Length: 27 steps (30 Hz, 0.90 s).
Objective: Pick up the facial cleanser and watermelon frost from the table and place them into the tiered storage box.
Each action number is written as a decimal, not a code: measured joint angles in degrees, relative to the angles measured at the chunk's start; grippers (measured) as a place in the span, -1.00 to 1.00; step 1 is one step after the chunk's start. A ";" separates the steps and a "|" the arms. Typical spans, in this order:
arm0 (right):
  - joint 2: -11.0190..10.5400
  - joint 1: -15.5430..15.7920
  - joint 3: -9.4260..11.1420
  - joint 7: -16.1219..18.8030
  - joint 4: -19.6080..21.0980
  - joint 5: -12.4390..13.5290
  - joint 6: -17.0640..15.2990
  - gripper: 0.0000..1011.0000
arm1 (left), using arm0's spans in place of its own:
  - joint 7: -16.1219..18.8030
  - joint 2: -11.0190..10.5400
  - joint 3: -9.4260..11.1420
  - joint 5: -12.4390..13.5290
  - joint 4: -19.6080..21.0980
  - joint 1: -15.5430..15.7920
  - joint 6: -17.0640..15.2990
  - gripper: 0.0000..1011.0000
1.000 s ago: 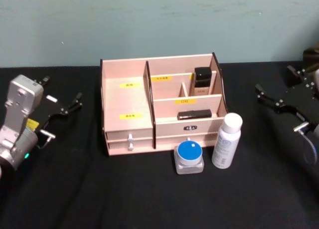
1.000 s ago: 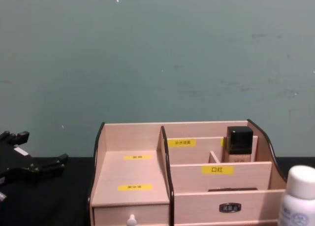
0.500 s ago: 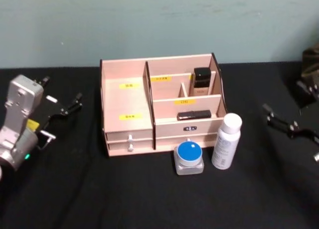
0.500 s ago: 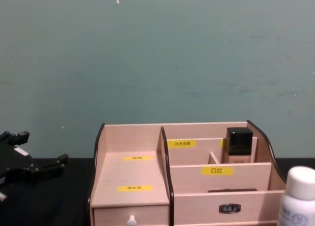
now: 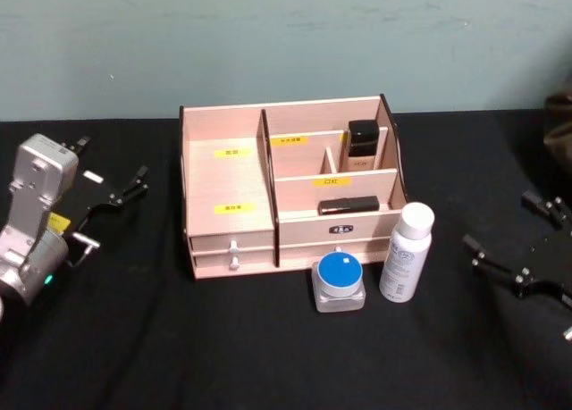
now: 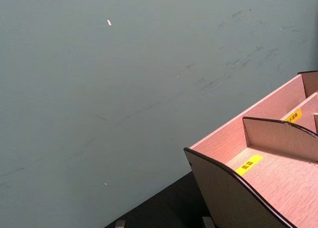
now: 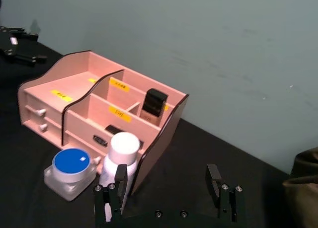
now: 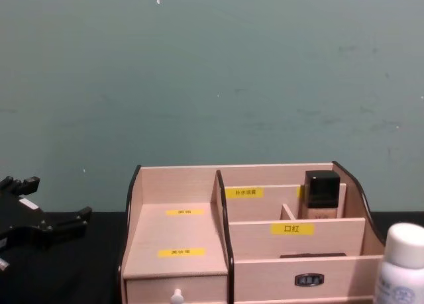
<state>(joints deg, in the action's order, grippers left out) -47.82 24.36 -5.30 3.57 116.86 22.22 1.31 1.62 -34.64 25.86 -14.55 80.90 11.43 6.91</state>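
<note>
— Locate the tiered storage box (image 5: 228, 182).
— Found on the black table (image 5: 268, 356), midway between the left and right edges and set toward the back edge. Fitted with two small drawers with white knobs (image 5: 233, 246) under the left half. Holds a dark-capped bottle (image 5: 362, 146) upright in the rear right compartment, and a flat black item (image 5: 349, 205) lying in the compartment ahead of it.
— Locate the white bottle (image 5: 407, 254) and the blue-lidded jar (image 5: 339, 282).
— Found upright on the table, just in front of the box's right half. Set side by side, jar on the left. Cannot tell whether touching. Outside every compartment.
— Check the left gripper (image 5: 116, 209).
— Positioned near the left edge of the table, well apart from the box. Spread wide, gripping nothing.
— Check the right gripper (image 7: 166, 171).
— Positioned near the right edge, aimed toward the white bottle but apart from it. Likewise spread, gripping nothing.
</note>
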 joint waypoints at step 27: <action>5.20 -8.20 -4.49 10.06 -6.17 5.73 -9.68 0.98 | 0.00 0.00 0.00 0.00 0.00 0.00 0.00 0.98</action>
<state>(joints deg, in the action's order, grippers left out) -42.62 16.17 -9.80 13.63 110.69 27.95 -8.37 1.62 -34.64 25.86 -14.55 80.90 11.43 6.91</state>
